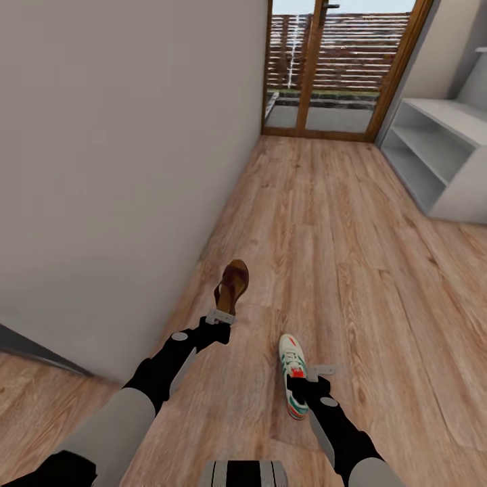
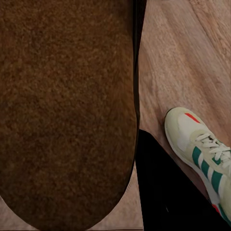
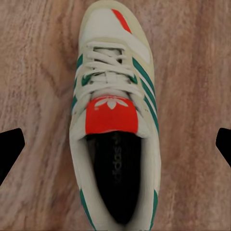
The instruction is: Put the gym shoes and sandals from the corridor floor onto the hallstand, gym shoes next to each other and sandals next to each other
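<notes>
Nearest, right gripper [image 1: 312, 380]: jaws spread wide, poised directly over one gym shoe [image 1: 293, 375], not gripping it. That shoe lies flat on the corridor floor [image 1: 352, 270], toe pointing away from the robot; the right wrist view shows its laces, red-orange tongue and green stripes [image 3: 114, 120] between the two dark fingertips [image 3: 9, 149], which stand well apart from its sides.

Next, left gripper [image 1: 221, 316]: pinching a brown sandal [image 1: 232, 284] by its heel end, held above the floor, toe away; its sole crowds the left wrist view [image 2: 67, 110].

Farther, at right: hallstand [image 1: 433, 145], white-grey, against the wall.

Farthest: glazed wooden door [image 1: 338, 67].
</notes>
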`<state>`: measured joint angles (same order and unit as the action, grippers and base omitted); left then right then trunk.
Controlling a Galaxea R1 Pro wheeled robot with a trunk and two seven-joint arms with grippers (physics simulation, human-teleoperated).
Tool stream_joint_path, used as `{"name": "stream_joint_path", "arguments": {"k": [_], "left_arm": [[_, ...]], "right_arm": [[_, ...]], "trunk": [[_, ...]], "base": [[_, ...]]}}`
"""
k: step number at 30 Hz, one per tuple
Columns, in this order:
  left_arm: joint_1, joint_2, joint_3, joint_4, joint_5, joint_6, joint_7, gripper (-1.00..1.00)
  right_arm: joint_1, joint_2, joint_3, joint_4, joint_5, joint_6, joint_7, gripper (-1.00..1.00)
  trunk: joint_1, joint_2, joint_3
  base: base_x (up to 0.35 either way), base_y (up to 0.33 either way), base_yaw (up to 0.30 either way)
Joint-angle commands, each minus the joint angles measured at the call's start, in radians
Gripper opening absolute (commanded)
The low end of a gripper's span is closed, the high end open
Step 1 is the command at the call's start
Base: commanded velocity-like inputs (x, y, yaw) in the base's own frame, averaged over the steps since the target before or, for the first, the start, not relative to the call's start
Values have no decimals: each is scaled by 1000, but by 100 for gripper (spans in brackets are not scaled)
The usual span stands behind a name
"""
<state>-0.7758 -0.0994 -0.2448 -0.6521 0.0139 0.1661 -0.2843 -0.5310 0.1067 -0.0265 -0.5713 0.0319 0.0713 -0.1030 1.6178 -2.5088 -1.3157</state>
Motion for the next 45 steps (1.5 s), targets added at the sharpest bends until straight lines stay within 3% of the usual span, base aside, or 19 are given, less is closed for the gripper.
{"name": "stream_joint_path", "arguments": {"k": [1, 9, 20, 31, 45], "left_arm": [[0, 0, 0, -1, -2, 6, -4, -100], [0, -2, 1, -1, -2, 6, -5, -100], [-2, -5, 1, -1, 0, 6, -6, -100], [-2, -5, 1, -1, 0, 6, -6, -100], [-2, -5, 1, -1, 0, 6, -6, -100]], "right_arm": [[0, 1, -3, -2, 3, 6, -1, 100], [0, -2, -4, -2, 3, 6, -1, 100], [0, -5, -6, -3, 2, 7, -1, 100], [0, -5, -7, -5, 2, 6, -2, 100], [0, -5, -7, -5, 2, 5, -3, 100]], "trunk": [[0, 0, -2], [0, 0, -5], [5, -3, -64], [5, -3, -74], [11, -6, -145]], "base": [[0, 0, 175], [0, 0, 38], [0, 0, 1], [0, 0, 0], [0, 0, 0]]}}
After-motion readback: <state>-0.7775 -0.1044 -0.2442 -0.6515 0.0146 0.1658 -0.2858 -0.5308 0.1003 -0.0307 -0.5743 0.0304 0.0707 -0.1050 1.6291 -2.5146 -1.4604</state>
